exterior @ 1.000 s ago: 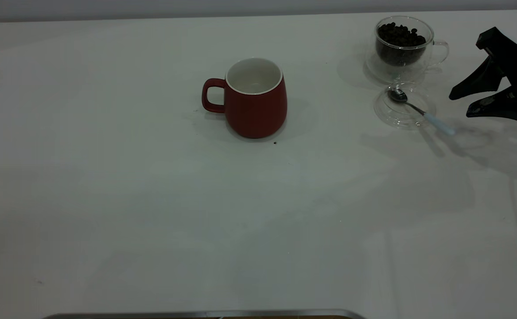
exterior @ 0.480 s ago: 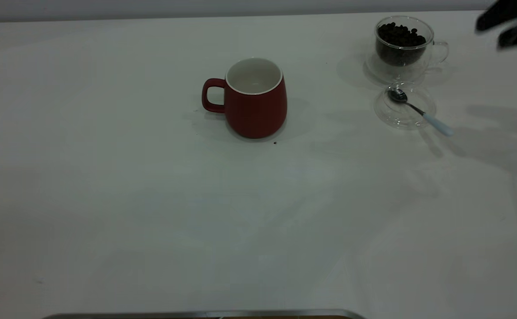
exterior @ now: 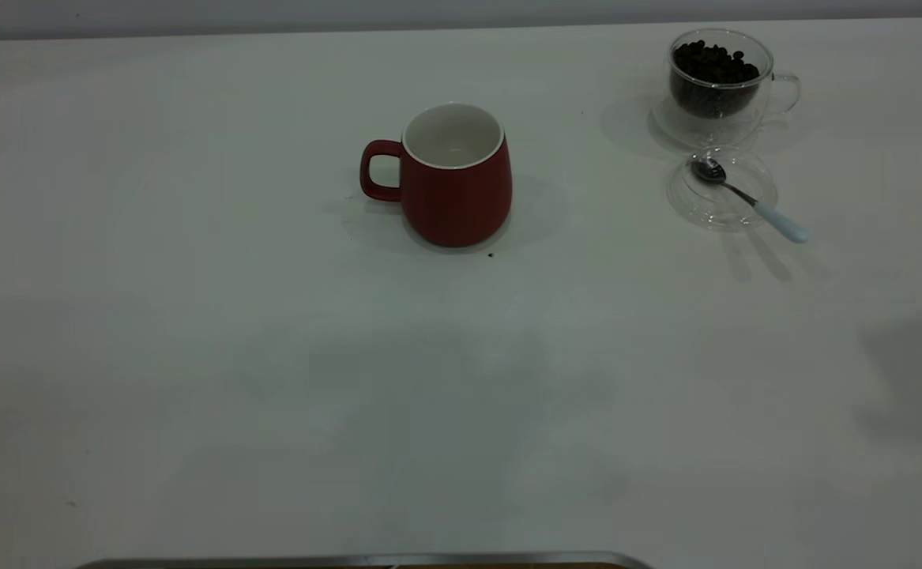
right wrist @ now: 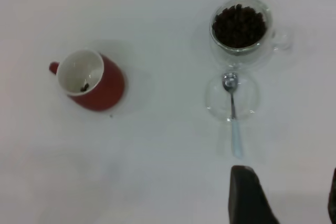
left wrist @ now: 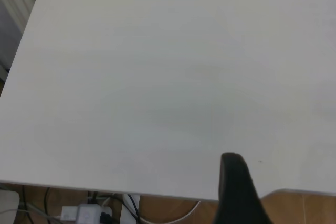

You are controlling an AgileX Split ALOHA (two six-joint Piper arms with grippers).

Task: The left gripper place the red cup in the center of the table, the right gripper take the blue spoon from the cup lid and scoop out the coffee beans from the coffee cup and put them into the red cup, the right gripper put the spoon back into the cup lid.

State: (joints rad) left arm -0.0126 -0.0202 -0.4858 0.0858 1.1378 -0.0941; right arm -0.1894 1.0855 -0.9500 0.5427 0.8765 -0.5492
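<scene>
The red cup stands upright near the middle of the table, handle to the left. The right wrist view shows it with a couple of dark beans inside. The coffee cup, full of coffee beans, stands at the far right. The blue spoon lies with its bowl in the cup lid just in front of it, its handle sticking out over the table. My right gripper hangs open and empty above the table, nearer than the spoon. Only one left finger shows, over the table's edge.
A clear saucer-like base sits under the coffee cup. A small dark speck lies by the red cup. A metal edge runs along the front. Cables and a power strip lie below the table edge.
My right gripper has risen from beside the spoon handle and left the exterior view at the upper right. Its shadow has shifted away. Cups, lid and spoon have not moved.
</scene>
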